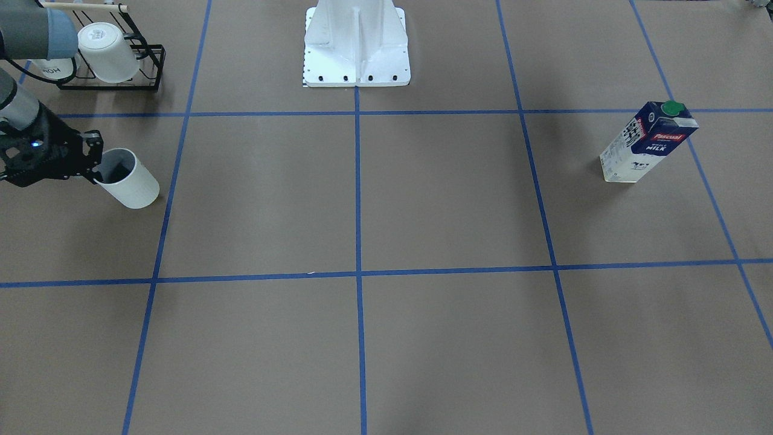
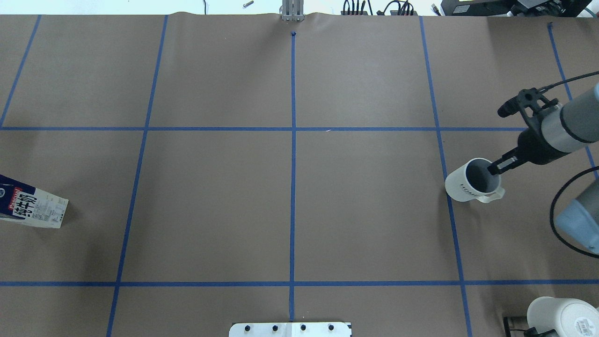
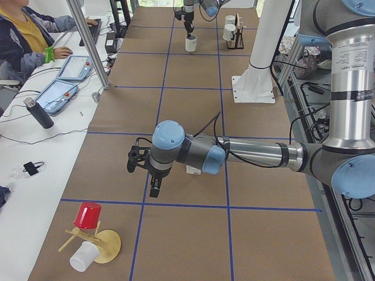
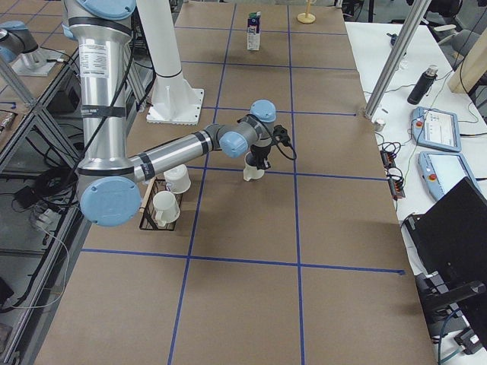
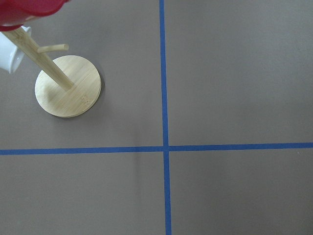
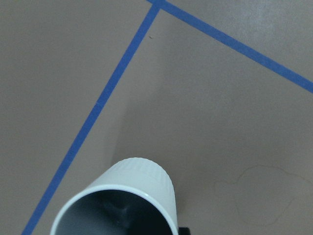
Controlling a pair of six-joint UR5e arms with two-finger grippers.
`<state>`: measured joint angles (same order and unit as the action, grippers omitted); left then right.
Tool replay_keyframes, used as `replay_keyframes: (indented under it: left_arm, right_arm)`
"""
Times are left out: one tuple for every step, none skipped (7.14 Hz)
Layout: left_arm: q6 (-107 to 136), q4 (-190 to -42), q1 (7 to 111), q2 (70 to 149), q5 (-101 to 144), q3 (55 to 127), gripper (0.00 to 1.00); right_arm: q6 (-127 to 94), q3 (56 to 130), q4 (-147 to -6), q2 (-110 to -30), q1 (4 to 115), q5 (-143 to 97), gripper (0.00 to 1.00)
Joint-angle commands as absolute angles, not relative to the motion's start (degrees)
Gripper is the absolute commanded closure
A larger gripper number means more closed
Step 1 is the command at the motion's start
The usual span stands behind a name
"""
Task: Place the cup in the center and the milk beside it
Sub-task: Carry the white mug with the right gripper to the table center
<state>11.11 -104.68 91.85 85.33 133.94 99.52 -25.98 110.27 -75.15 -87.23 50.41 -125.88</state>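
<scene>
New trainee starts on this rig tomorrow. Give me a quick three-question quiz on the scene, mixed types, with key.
1. Multiple choice: which arm's gripper is at the cup? A) left B) right C) both
2. True or false: the milk lies on its side in the center.
3. Short answer: the overhead view shows one finger of the right gripper. Where is it?

Key
1. B.
2. False. It stands upright, far out on the robot's left side.
3. Inside the cup, against its rim.
</scene>
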Motion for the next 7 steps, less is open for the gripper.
replay_keyframes:
  left_arm:
    - [11.07, -104.68, 91.85, 85.25, 133.95, 99.32, 0.01]
    - [11.07, -104.68, 91.85, 85.25, 133.95, 99.40, 0.01]
    - [11.16, -104.68, 91.85, 84.99, 133.95, 99.84, 0.01]
    - [11.16, -104.68, 91.85, 84.90, 134.03, 100.02, 0.01]
    - [11.08, -104.68, 91.85, 84.90, 134.03, 99.93, 0.01]
    - [11.07, -104.68, 91.85, 84.90, 134.03, 99.76, 0.01]
    - [11.07, -104.68, 91.85, 84.82, 134.03, 100.02, 0.01]
  right_arm:
    - [-39.15, 109.08, -82.03, -72.68, 40.30, -119.05, 1.00]
    - [-41.98, 108.46, -90.62, -64.25, 38.17, -117.70, 1.00]
    - [-46.19, 106.02, -92.27, -58.77, 35.88, -115.95, 1.00]
    - [-50.93, 101.47, -92.02, -53.14, 32.81, -112.27, 1.00]
    - [-52.80, 97.25, -92.02, -48.82, 31.48, -111.19, 1.00]
    - [-53.26, 93.90, -91.93, -46.52, 31.20, -110.92, 1.00]
    - [-53.26, 90.39, -90.37, -44.32, 31.20, -109.96, 1.00]
